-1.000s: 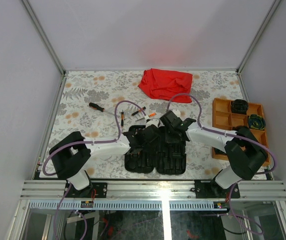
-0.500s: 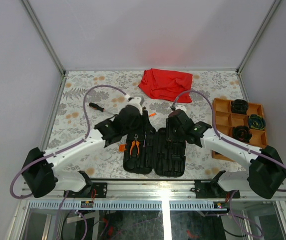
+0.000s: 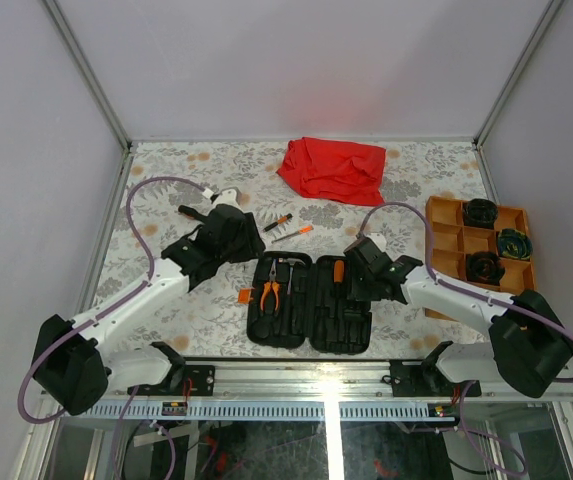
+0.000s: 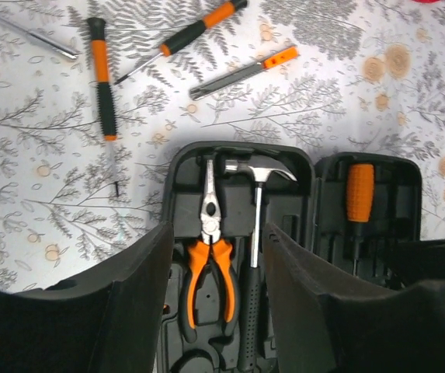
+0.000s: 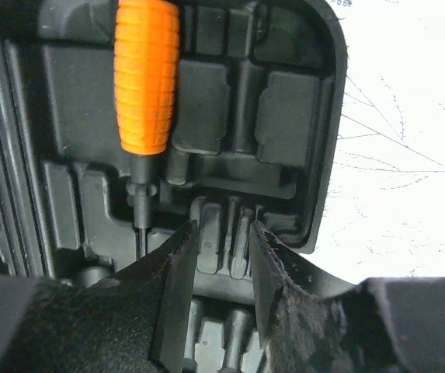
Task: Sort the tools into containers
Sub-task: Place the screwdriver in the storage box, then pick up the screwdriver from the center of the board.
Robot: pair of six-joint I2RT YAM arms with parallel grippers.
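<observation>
Hammer (image 4: 259, 169) and screwdriver (image 5: 146, 74) now show in the case (image 3: 316, 320); left gripper (image 4: 217, 241) pulled back, wide and empty; right gripper (image 5: 224, 233) narrow, seemingly empty. Loose screwdrivers (image 4: 102, 85) remain.

Black tool case (image 3: 351, 322) lies open and flat, both halves up. Left half holds pliers (image 4: 210, 256) and steel-headed hammer (image 4: 253, 233), side by side. Right half holds one orange-handled screwdriver (image 4: 359, 194). Several loose screwdrivers (image 4: 195, 31) lie just beyond the case. Orange compartment tray (image 3: 444, 232) sits right of the case, apart from it.
</observation>
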